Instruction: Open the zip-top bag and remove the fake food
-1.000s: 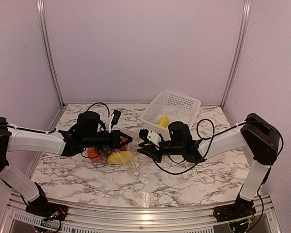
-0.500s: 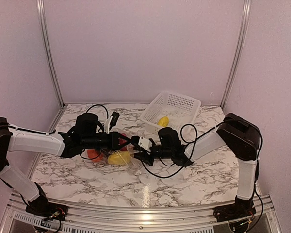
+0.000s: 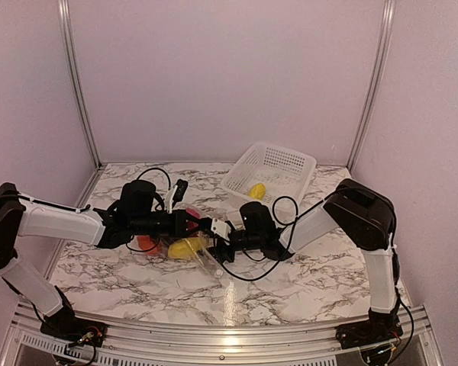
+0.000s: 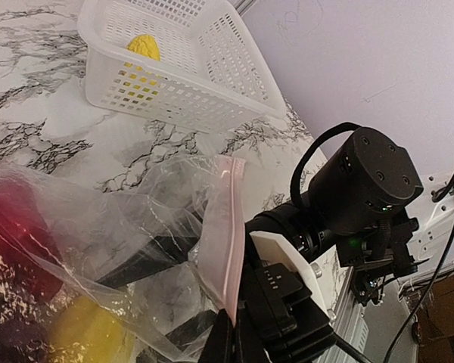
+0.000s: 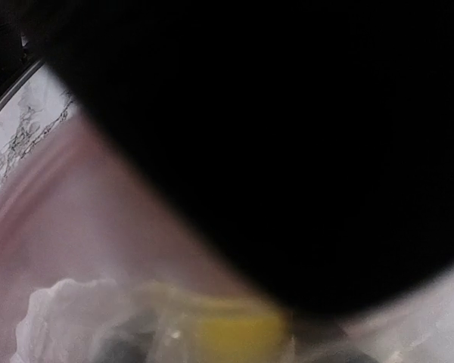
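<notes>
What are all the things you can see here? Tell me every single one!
White perforated plastic basket: one, white, back right of the marble table.
Yellow toy fruit: one, yellow, inside the basket.
Clear crinkly zip-top bag: one, see-through with a pink zip strip, between the two grippers.
Toy food in the bag: at least three, red, yellow, orange.
Left gripper: one, black, at the bag.
Right gripper: one, black and white, at the bag's zip edge.
</notes>
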`<state>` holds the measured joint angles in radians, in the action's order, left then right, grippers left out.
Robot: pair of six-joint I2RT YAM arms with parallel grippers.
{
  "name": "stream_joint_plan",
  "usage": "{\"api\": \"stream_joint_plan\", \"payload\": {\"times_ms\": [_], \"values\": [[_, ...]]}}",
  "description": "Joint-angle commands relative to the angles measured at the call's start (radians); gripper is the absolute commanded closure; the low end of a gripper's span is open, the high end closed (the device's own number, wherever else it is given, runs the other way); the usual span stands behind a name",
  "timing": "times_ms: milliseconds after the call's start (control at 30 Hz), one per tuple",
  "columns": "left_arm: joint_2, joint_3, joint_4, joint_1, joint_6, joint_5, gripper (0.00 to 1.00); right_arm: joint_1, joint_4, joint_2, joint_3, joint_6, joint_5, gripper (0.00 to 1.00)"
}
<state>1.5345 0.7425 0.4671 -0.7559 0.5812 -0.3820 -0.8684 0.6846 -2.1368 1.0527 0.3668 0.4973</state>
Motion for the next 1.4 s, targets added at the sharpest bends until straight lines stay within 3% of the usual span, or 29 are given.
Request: {"api": "stream_joint_plan", "payload": {"times_ms": [0, 400, 667, 833, 1367], "values": [[0.015, -0.01, 0.029, 0.002, -0.001, -0.022, 1.0, -0.012, -0.034, -0.053, 0.05, -0.021, 0.055, 0.42], [0.015, -0.015, 0.019, 0.002, -0.007, -0.02, 1.0, -0.012, -0.118, -0.095, 0.082, -0.024, 0.117, 0.43], [0.01, -0.017, 0.012, 0.004, -0.014, -0.016, 1.0, -0.012, -0.118, 0.001, -0.006, -0.041, 0.11, 0.73], [0.008, -0.016, 0.011, 0.003, -0.018, -0.012, 1.0, -0.011, -0.117, 0.096, -0.061, -0.063, 0.078, 0.82], [0.018, -0.024, 0.004, 0.003, -0.033, -0.003, 1.0, -0.012, -0.523, 0.248, -0.01, -0.034, -0.206, 0.86]]}}
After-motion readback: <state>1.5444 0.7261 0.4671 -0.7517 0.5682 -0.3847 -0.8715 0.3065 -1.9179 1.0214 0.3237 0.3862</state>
